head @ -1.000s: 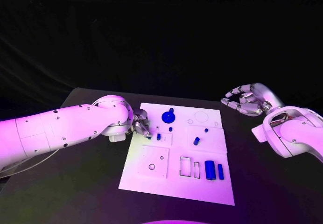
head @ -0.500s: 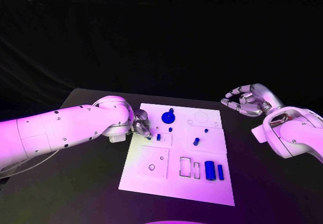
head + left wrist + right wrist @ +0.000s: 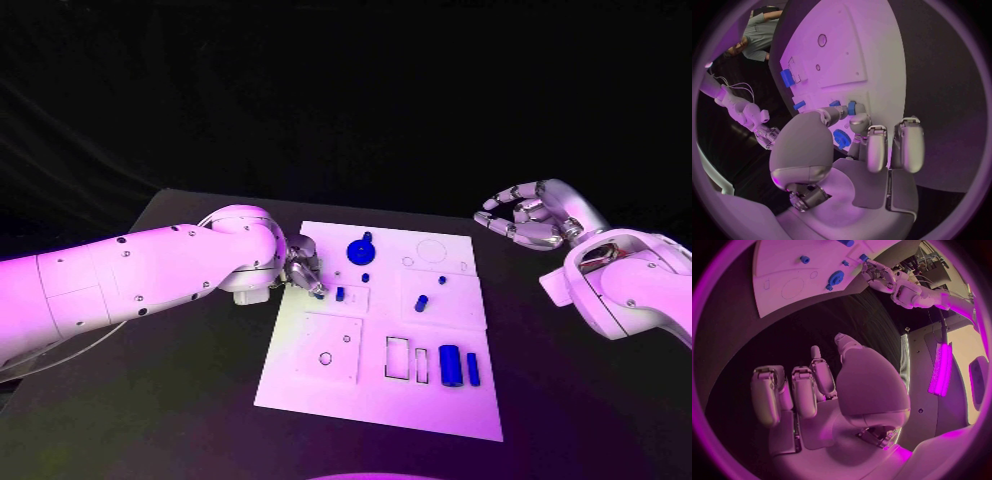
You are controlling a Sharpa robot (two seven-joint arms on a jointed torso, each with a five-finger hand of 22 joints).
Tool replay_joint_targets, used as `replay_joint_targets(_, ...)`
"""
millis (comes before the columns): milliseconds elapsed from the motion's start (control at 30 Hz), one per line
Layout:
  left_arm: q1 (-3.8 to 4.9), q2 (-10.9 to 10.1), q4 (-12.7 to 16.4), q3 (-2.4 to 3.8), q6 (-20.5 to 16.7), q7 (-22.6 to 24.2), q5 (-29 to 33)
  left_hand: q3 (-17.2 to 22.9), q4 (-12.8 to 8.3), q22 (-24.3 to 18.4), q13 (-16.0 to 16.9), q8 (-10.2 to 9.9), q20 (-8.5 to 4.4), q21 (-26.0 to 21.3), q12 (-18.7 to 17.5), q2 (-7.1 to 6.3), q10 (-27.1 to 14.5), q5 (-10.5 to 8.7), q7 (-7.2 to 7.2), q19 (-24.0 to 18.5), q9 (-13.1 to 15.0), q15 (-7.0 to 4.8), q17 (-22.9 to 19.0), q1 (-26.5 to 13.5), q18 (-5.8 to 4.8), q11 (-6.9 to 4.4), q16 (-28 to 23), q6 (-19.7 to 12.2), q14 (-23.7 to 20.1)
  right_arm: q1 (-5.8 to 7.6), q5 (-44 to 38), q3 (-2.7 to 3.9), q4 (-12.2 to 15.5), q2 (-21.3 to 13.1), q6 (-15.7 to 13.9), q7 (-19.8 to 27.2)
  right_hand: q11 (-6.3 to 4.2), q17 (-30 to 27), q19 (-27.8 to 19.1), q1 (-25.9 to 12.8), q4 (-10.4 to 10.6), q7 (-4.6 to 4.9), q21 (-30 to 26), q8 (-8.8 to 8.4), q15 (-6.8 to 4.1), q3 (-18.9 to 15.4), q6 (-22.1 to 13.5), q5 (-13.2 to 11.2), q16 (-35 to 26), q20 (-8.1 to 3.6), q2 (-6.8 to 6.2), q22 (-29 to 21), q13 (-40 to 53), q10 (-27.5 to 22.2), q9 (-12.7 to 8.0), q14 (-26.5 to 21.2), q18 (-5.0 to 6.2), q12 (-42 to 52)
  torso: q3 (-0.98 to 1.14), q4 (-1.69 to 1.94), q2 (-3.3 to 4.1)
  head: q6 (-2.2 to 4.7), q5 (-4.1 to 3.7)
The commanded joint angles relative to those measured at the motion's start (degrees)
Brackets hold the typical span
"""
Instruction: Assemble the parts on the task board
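Task board [image 3: 433,400] is seen at frame centre on the black bench [image 3: 173,400], with blue parts scattered over it. A small blue peg [image 3: 339,293] near the board's left edge is pinched by the left hand [image 3: 302,268]. The right hand [image 3: 528,216] is raised at upper right, fingers loosely curled, nothing held.

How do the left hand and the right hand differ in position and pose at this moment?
The left hand is down at the task board's left edge, fingers by a small blue part; the right hand is raised off to the board's right, over bare table. Left fingers point onto the board; right fingers curl around nothing.
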Motion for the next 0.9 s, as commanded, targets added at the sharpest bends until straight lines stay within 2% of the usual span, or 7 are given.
replay_joint_targets(33, -0.16, 0.2, 0.0, -0.09, 1.6, -0.2, -0.4, -0.6, 0.2, 5.1, 0.2, 0.2, -0.05, 0.2, 0.3, 0.01, 0.4, -0.19, 0.03, 0.4, -0.4, -0.31, 14.1, -0.6, -0.13, -0.06, 0.3, 0.4, 5.6, -0.03, -0.6, 0.0, 0.1, 0.0, 0.5, 0.3, -0.38, 8.6, 3.2, 0.1, 0.0, -0.08, -0.2, 0.28, -0.32, -0.5, 0.3, 0.3, -0.3, -0.26, 0.34, 12.1, 0.8, 0.0, 0.1, 4.4, 0.78, -0.1, 0.01, -0.02, 0.01, -0.06, 0.02)
replay_joint_targets(900, -0.16, 0.5, -0.4, -0.09, 1.8, -0.3, -0.9, -3.7, 2.5, 5.8, 1.1, 0.6, -0.22, 0.6, 0.9, -0.3, 1.0, -0.12, -0.13, 1.0, -1.2, -0.45, 14.4, -2.3, -0.31, -0.2, 0.5, 1.1, 5.7, -0.03, -0.6, 0.0, 0.2, -0.2, 0.4, 0.3, -0.38, 8.6, 3.2, 0.0, 0.0, -0.08, -0.2, 0.29, -0.32, -0.5, 0.3, 0.3, -0.3, -0.27, 0.33, 12.1, 0.7, 0.0, 0.0, 4.4, 0.79, -0.2, 0.01, -0.04, 0.01, -0.31, -0.07)
